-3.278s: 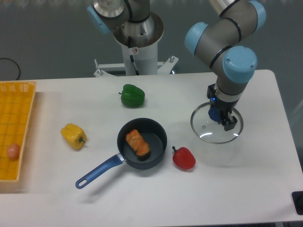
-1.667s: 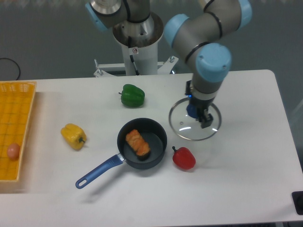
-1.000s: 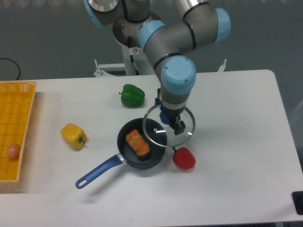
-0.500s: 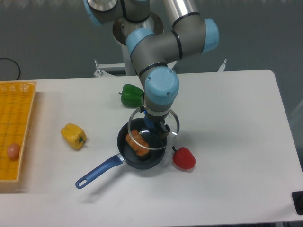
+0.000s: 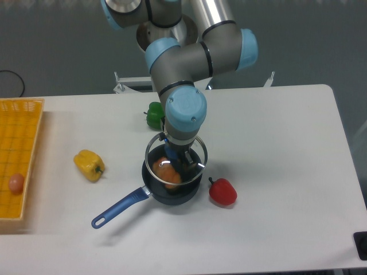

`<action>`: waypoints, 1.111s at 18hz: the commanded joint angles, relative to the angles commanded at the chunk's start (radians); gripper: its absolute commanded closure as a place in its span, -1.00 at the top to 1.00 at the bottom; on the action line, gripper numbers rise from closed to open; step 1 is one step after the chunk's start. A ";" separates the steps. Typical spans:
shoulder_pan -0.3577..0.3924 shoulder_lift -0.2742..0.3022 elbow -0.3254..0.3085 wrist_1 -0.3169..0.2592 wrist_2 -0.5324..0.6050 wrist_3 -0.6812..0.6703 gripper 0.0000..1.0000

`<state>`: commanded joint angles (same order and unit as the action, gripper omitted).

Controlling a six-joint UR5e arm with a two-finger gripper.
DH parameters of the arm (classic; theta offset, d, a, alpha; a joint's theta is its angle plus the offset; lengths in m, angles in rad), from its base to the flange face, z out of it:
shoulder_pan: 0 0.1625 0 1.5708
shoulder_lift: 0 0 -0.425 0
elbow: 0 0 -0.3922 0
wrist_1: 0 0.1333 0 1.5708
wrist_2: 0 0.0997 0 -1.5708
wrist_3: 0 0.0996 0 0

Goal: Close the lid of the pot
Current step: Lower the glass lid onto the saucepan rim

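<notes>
The pot (image 5: 170, 193) is a dark round saucepan at the table's middle, its blue handle (image 5: 117, 209) pointing toward the lower left. An orange piece of food (image 5: 165, 175) lies inside it. The pot lid (image 5: 155, 157), a glass disc with a thin metal rim, hangs just above the pot and nearly over it, slightly toward the back. My gripper (image 5: 181, 160) points straight down, shut on the lid's blue knob, which the fingers mostly hide.
A red pepper (image 5: 222, 191) lies just right of the pot. A green pepper (image 5: 153, 114) sits behind it, partly hidden by my arm. A yellow pepper (image 5: 89, 165) is at the left. A yellow basket (image 5: 23, 132) with an egg (image 5: 16, 183) stands at the left edge.
My gripper has carried the lid from the right side of the table leftward. It now hangs over the pot. The pot and peppers have not moved.
</notes>
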<state>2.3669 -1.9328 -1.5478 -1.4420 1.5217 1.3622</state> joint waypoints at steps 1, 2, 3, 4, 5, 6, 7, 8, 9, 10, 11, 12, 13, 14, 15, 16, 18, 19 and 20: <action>0.000 -0.002 0.002 0.000 0.000 -0.002 0.27; 0.000 -0.002 0.002 0.002 0.000 -0.003 0.27; 0.000 -0.003 0.002 0.003 -0.002 -0.005 0.27; -0.003 -0.011 0.005 0.003 0.000 -0.011 0.27; -0.005 -0.017 0.011 0.002 0.002 -0.017 0.27; -0.008 -0.017 0.011 0.003 0.000 -0.023 0.27; -0.008 -0.020 0.011 0.003 0.000 -0.028 0.27; -0.015 -0.024 0.012 0.003 0.000 -0.032 0.27; -0.018 -0.026 0.012 0.003 0.000 -0.034 0.27; -0.018 -0.029 0.012 0.003 0.000 -0.041 0.27; -0.018 -0.032 0.012 0.003 0.000 -0.047 0.27; -0.018 -0.032 0.014 0.003 0.000 -0.049 0.27; -0.020 -0.034 0.014 0.003 0.002 -0.049 0.27; -0.020 -0.034 0.014 0.003 0.002 -0.049 0.27; -0.020 -0.035 0.012 0.003 0.003 -0.049 0.27; -0.020 -0.038 0.012 0.005 0.003 -0.049 0.27; -0.021 -0.041 0.014 0.005 0.005 -0.049 0.27; -0.021 -0.043 0.014 0.006 0.005 -0.049 0.27; -0.021 -0.043 0.017 0.006 0.005 -0.049 0.27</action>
<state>2.3455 -1.9758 -1.5309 -1.4358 1.5263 1.3131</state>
